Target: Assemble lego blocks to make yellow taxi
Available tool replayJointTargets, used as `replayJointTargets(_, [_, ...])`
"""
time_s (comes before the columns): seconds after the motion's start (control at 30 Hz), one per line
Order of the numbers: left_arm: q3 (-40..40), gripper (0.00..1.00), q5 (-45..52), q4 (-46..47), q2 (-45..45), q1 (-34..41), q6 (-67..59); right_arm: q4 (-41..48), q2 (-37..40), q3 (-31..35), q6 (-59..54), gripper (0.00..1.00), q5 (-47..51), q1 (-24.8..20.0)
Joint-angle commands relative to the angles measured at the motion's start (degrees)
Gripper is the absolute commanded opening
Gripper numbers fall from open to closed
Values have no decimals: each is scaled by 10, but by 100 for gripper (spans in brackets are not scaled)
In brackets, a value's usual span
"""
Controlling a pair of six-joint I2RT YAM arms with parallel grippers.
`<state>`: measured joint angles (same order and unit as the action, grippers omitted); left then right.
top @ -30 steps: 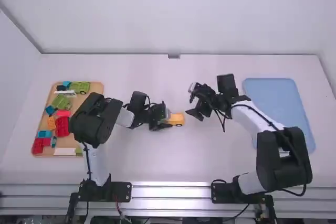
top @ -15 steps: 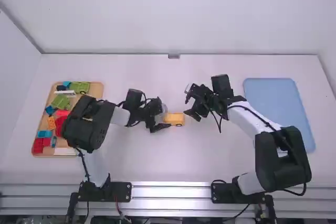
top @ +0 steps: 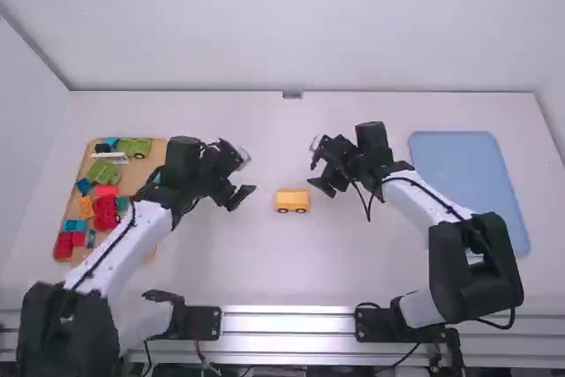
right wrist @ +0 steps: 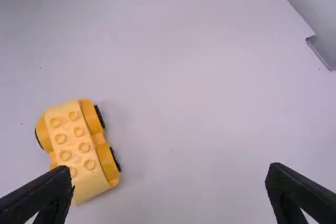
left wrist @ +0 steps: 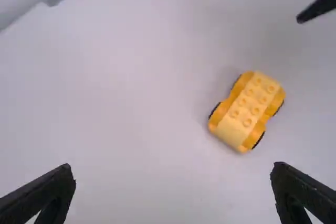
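A yellow wheeled car body (top: pixel 292 201) stands on its wheels in the middle of the table, studs up; the same car body appears in the left wrist view (left wrist: pixel 247 111) and the right wrist view (right wrist: pixel 79 150). To its left is my left gripper (top: pixel 242 193), open and empty; its fingers are wide apart in its own wrist view (left wrist: pixel 173 174). On the car body's right side, my right gripper (top: pixel 321 184) is likewise open, holding nothing, and its own wrist view shows it spread (right wrist: pixel 169 174). Neither gripper touches the car body.
A wooden tray (top: pixel 151 184) at the left holds red, green, blue and other blocks, with the left arm over its right part. At the right lies a blue tray (top: pixel 468 165), partly behind the right arm.
My left gripper has drawn back leftward from the car body, and its arm has swung left and lower in the high view. The right gripper has shifted slightly left; the car body stays put.
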<state>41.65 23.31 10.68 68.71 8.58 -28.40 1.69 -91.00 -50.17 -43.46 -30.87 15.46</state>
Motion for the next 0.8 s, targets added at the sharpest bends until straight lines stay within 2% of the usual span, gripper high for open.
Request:
replayJointTargets(0.0, [-1, 99, -117, 25, -67, 0, 114, -10, 1, -4, 2, 98, -1, -1])
replayJointTargets(0.07, [-1, 99, -201, 46, -112, 1, 212, -19, 1, -4, -2, 98, -1, 0])
replayJointTargets(0.1, [-1, 99, -207, 48, -115, 2, 221, -20, 1, -4, -3, 98, -1, 0])
replayJointTargets(0.17, [0, 99, -320, 89, -164, 2, 348, -31, 1, -4, -3, 98, -1, -2])
replayJointTargets(0.4, [26, 99, -443, 221, -269, -9, 474, -55, 1, -4, -4, 98, -1, -1])
replayJointTargets(0.6, [123, 99, -556, 404, -302, -19, 581, -70, 1, -4, -4, 98, -2, -1])
replayJointTargets(0.77, [250, 99, -623, 575, -284, -28, 681, -91, 1, -4, -3, 98, -1, -1])
